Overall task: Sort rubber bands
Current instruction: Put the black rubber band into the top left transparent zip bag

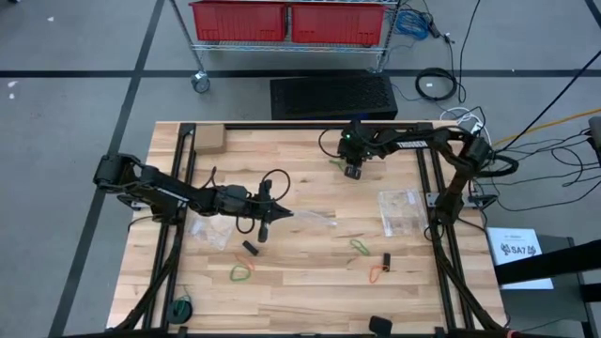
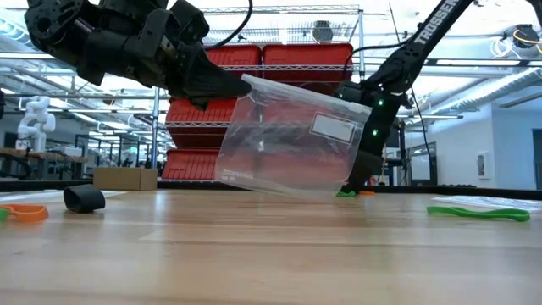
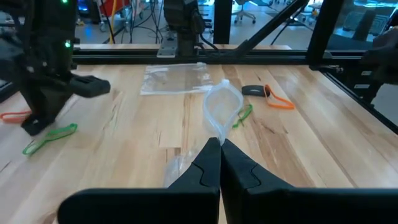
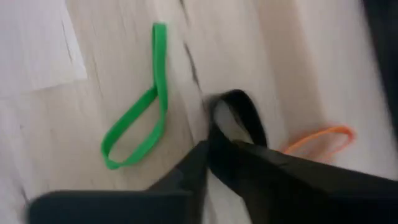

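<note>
My left gripper (image 1: 273,215) is near the table's middle, shut on a clear zip bag (image 2: 288,140). My right gripper (image 1: 352,171) is toward the far edge, closing on a black rubber band (image 4: 239,112). Flat on the wood beside it lie a green band (image 4: 140,124) and an orange band (image 4: 317,140). Nearer the front lie a green band (image 1: 360,246), a black one (image 1: 386,261), an orange one (image 1: 376,274), another black one (image 1: 251,249) and another green one (image 1: 242,273). My left gripper pinches the clear bag by an upper corner at its zip end (image 2: 247,83), reaching in about level from the table's left. The bag hangs tilted below the fingers, mouth bulged open (image 3: 221,102). Whether its lower edge (image 2: 279,191) rests on the wood, I cannot tell. My right gripper is closing its two fingertips on the black band, coming from above. One end of the loop (image 4: 217,124) is between the fingers and the rest stands out past them. Whether it is off the table does not show.
A second clear bag (image 1: 399,208) lies flat on the table's right part and a third (image 1: 208,232) under the left arm. A cardboard box (image 1: 208,139) sits at the far left corner. A round dark-green thing (image 1: 183,305) lies by the near left edge.
</note>
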You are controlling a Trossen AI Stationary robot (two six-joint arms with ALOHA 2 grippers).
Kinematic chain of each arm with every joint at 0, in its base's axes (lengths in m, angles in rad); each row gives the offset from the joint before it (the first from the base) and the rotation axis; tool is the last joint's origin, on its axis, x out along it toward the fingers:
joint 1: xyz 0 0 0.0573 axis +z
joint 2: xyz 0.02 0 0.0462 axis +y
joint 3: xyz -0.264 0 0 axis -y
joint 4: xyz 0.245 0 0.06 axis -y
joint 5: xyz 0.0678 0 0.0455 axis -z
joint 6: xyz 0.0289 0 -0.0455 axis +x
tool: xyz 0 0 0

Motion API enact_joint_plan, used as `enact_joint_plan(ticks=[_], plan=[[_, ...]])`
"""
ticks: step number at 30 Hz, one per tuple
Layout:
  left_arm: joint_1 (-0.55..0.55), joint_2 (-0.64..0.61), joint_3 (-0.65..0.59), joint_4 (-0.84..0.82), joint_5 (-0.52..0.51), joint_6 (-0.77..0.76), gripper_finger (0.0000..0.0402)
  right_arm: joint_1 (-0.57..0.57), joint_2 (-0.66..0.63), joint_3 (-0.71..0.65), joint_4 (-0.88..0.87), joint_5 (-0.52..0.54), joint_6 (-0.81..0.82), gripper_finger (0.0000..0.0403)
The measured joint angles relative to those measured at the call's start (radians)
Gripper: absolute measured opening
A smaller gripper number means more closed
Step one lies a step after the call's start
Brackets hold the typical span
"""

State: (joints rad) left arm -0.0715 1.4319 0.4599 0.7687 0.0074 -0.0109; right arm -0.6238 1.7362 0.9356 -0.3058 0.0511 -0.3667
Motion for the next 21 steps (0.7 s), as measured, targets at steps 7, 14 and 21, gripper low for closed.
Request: enact_joint_plan(ticks=[7,14,21], plan=[[0.0,0.0,0.0,0.0,0.0,0.0,0.0,0.027,-0.095,0.0,0.002,-0.036,-0.025,0.001],[0.0,0.0,0.0,0.0,0.0,0.0,0.0,0.068,-0.185,0.0,-0.048,-0.089,0.031,0.0002],[0.01,0.0,0.0,0.0,0.001,-0.006,0.0,0.261,-0.377,0.001,-0.06,-0.103,0.192,0.0001]])
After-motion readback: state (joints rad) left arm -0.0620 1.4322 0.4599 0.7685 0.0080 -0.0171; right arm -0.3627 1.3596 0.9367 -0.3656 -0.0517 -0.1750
